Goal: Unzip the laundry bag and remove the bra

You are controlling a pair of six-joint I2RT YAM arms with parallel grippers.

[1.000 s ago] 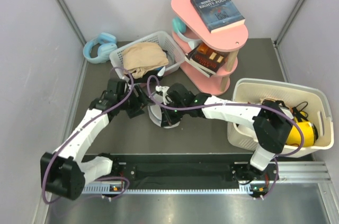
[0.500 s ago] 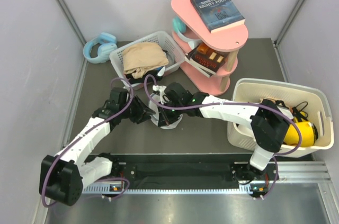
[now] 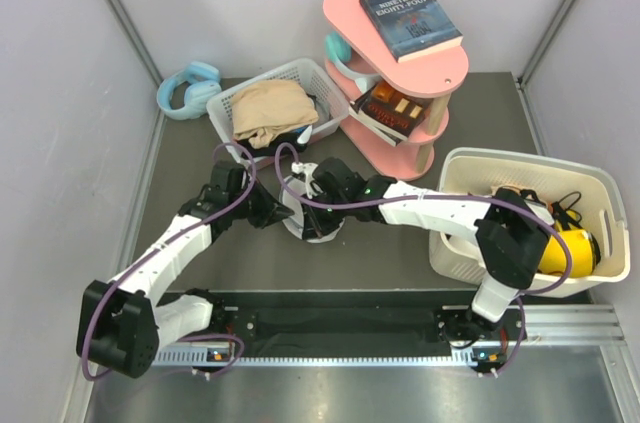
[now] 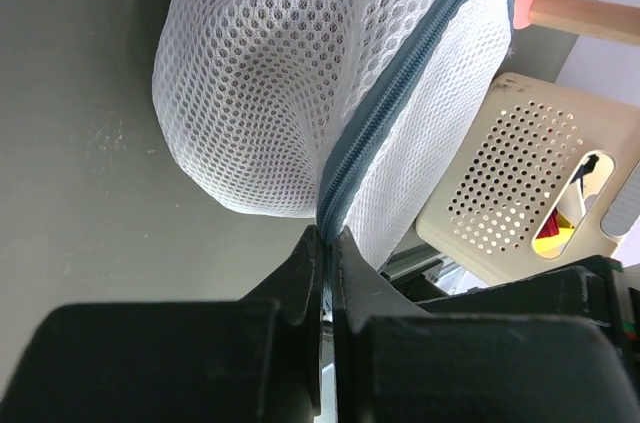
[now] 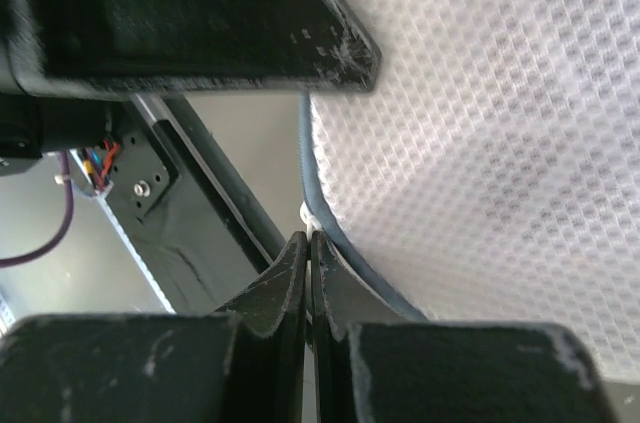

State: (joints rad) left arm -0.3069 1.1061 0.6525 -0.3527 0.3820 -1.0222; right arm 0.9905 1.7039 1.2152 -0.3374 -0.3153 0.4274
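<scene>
The laundry bag [image 3: 300, 225], a white mesh dome [image 4: 290, 93] with a blue-teal zipper band [image 4: 400, 93], sits on the table's middle between my two grippers. My left gripper [image 4: 327, 235] is shut, pinching the zipper band where it meets the jaws. It comes at the bag from the left [image 3: 278, 211]. My right gripper [image 5: 308, 238] is shut on a small white zipper pull [image 5: 312, 215] at the band's edge, reaching in from the right [image 3: 305, 205]. The mesh [image 5: 480, 123] fills the right side of the right wrist view. The bra is hidden.
A white slatted basket [image 3: 305, 73] holding beige cloth [image 3: 268, 111] stands behind the bag. Blue headphones [image 3: 188, 88] lie at the back left. A pink shelf [image 3: 440, 73] with books stands at the back right. A cream tub [image 3: 520, 165] sits at the right.
My left gripper has closed from open onto the bag's zipper band, shifting slightly towards the bag. The right gripper has stayed shut at the bag.
</scene>
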